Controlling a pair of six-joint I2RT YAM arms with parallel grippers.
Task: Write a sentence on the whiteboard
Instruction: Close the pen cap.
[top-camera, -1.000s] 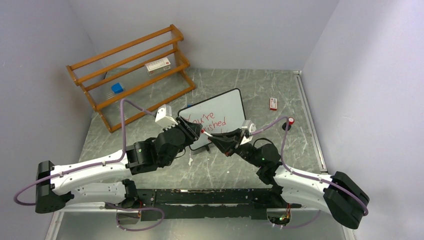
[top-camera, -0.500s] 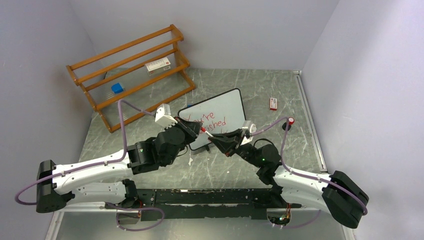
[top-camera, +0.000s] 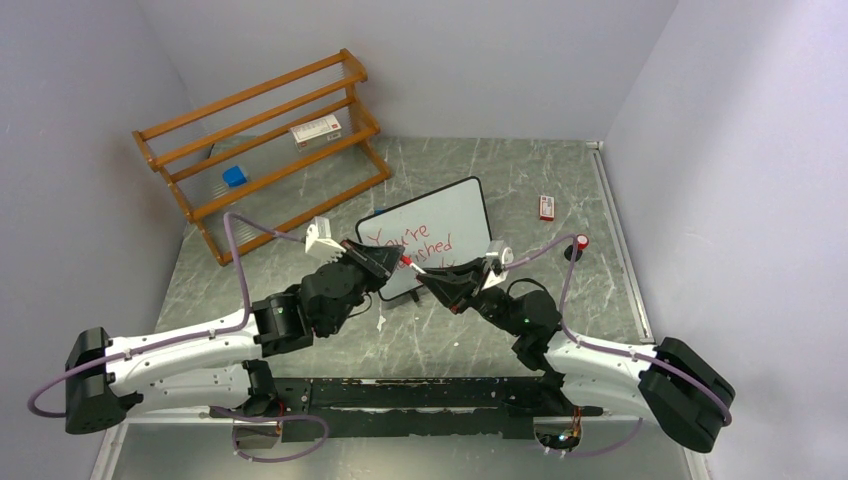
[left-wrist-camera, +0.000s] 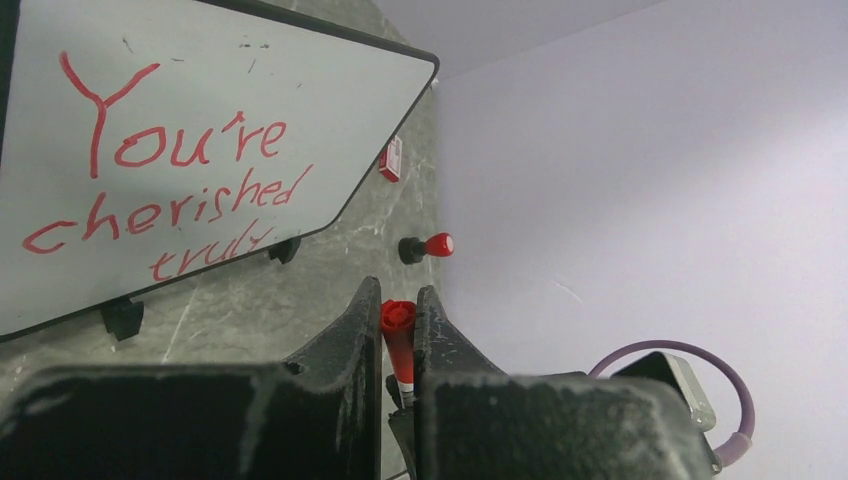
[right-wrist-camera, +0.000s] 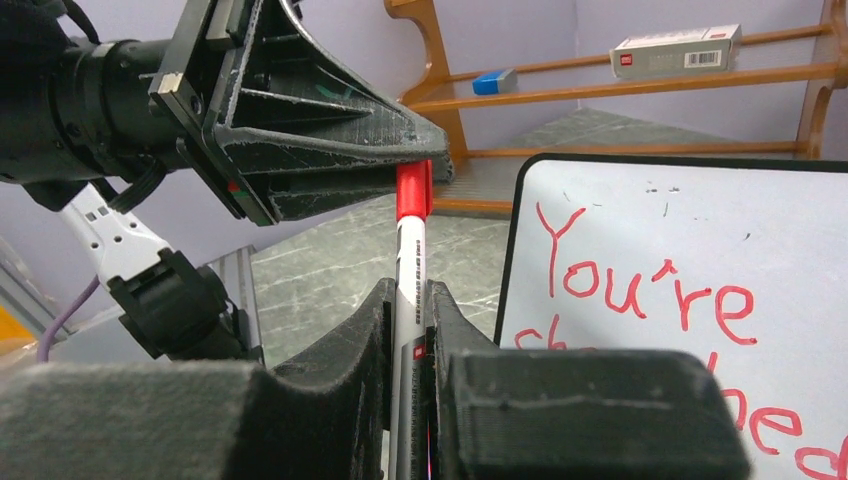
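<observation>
The whiteboard (top-camera: 455, 212) lies tilted at the middle of the table, with the sentence (top-camera: 415, 243) in red: "You're cherished truly" (left-wrist-camera: 180, 190). In front of its near corner my two grippers meet tip to tip. My right gripper (right-wrist-camera: 408, 295) is shut on the white barrel of a marker (right-wrist-camera: 408, 262). The marker's red cap (right-wrist-camera: 413, 190) sits between the fingers of my left gripper (left-wrist-camera: 398, 305), which is shut on the cap (left-wrist-camera: 398, 330). The marker (top-camera: 410, 265) bridges both grippers above the table.
A wooden rack (top-camera: 262, 140) stands at the back left, holding a blue eraser (top-camera: 235, 176) and a small box (top-camera: 316, 130). A red and white box (top-camera: 546, 207) and a red-tipped black object (top-camera: 578, 245) lie right of the board. Walls close in on both sides.
My left gripper has closed on the marker's red cap, and its wrist has turned slightly. The right gripper has kept its grip and place.
</observation>
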